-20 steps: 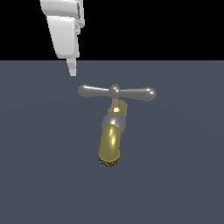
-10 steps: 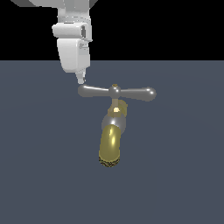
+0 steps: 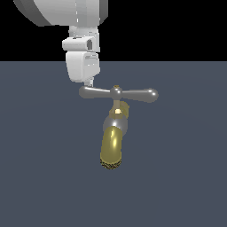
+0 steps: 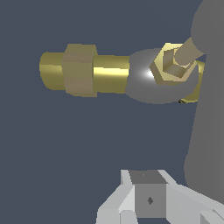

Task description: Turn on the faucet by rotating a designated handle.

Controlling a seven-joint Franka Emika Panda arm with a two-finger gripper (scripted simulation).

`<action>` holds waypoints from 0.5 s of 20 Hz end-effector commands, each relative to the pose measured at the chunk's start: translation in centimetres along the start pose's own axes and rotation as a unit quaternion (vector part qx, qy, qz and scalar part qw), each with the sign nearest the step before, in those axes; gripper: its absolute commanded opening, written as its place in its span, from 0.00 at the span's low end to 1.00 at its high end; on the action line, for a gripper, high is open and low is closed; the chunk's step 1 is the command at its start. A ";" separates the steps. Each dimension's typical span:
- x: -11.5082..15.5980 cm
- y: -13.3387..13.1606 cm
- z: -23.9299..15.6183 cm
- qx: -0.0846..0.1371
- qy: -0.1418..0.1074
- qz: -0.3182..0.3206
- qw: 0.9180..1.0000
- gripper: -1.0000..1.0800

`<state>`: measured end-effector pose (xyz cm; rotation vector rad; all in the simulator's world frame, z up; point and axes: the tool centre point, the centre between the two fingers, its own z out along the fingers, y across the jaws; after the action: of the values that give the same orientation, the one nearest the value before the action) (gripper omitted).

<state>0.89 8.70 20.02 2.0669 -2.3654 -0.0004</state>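
My gripper (image 3: 90, 81), jaw state not discernible, sits at the handle (image 3: 118, 93)'s left bulb, frame centre; I should push squarely, avoiding slippage.

arm (image 3: 66, 11): white, rounded grey-shaded link | claw (image 3: 90, 82): boxy white, faceted, grey square panel

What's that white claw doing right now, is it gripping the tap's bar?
Gripper: at the handle arm's end on the exterior view's left; open or shut cannot be told.
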 end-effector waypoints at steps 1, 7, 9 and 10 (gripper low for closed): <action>0.2 -0.3 0.3 0.000 0.000 0.010 1.000 0.00; 0.3 -0.5 0.4 0.000 0.000 0.014 1.000 0.00; 0.2 -0.4 0.3 0.000 0.000 0.012 1.000 0.00; 0.2 -0.4 0.3 0.000 0.000 0.012 1.000 0.00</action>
<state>1.30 8.38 19.67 2.0361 -2.3921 0.0001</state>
